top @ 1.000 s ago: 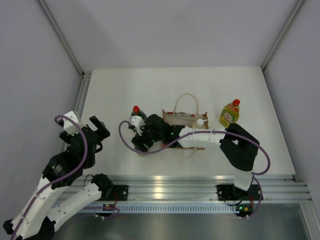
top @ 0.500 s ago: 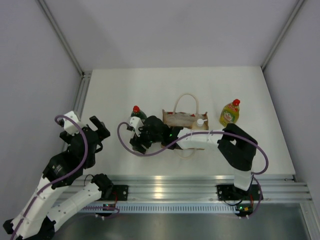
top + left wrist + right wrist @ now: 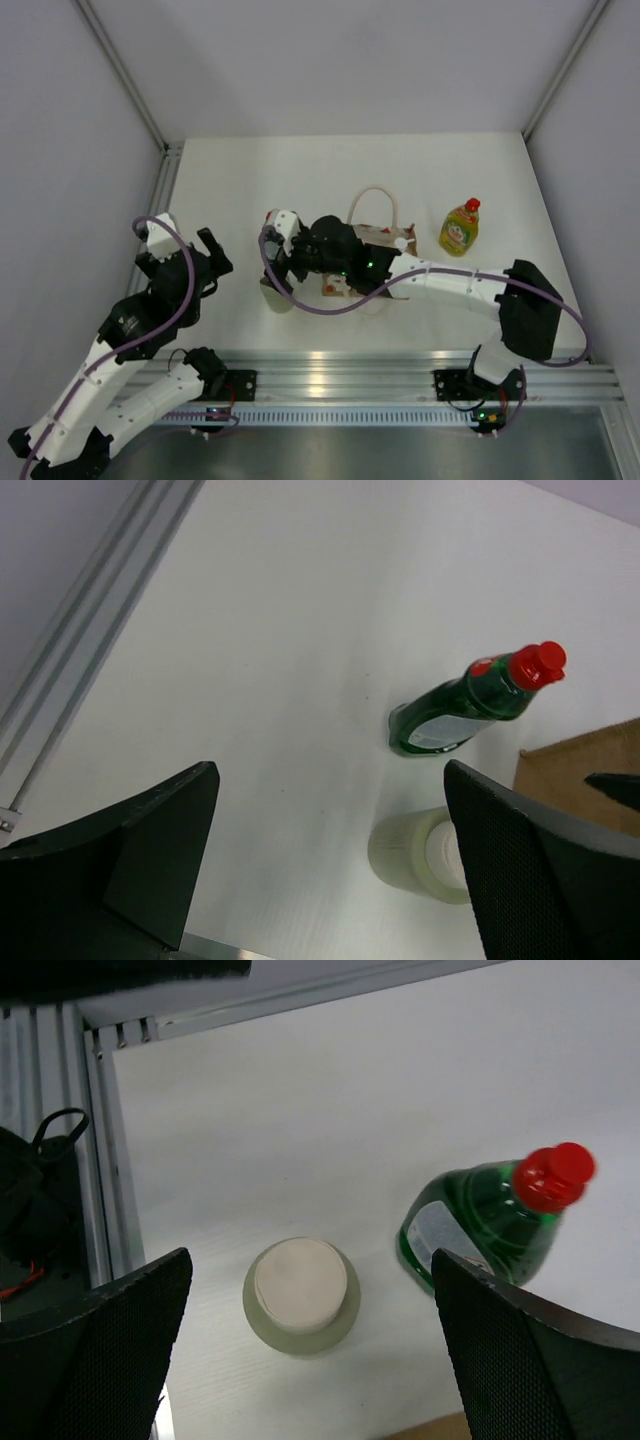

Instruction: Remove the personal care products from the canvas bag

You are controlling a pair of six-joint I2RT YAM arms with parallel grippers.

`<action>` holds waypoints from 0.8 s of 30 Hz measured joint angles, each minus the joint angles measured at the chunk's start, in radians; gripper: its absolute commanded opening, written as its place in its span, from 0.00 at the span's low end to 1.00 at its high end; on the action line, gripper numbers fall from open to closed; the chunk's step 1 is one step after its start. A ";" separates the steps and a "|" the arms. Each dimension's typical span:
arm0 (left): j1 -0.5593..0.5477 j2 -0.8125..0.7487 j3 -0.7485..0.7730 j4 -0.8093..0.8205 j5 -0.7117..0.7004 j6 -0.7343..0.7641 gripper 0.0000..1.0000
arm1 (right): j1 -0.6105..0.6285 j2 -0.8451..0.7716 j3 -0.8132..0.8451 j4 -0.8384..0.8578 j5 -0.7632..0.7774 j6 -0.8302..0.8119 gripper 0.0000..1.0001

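Pale personal care bottle (image 3: 300, 1295) upright on desk (image 3: 300, 1110), lower centre, beneath spread right hand (image 3: 310, 1260), just released; green bottle (image 3: 480, 1225) beside. Placing step apparently complete; next, reach into canvas bag (image 3: 585, 765), right edge.

We note the counter (image 3: 280, 630) as matt white and smooth, its front rail (image 3: 400, 365) bare brushed metal. Dark green bottle (image 3: 460, 705) is glossy see-through plastic, pale bottle (image 3: 300, 1295) frosted plastic; we read the canvas bag (image 3: 585, 765) as coarse woven cloth.
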 measured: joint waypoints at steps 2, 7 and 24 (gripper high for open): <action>0.000 0.014 0.000 0.019 0.056 0.023 0.98 | -0.002 -0.058 -0.027 0.000 0.054 0.005 0.99; 0.001 0.133 0.024 0.074 0.266 0.080 0.98 | -0.069 -0.208 -0.084 -0.069 0.245 0.108 0.99; -0.131 0.692 0.227 0.263 0.536 0.113 0.97 | -0.444 -0.634 -0.313 -0.390 0.374 0.279 0.67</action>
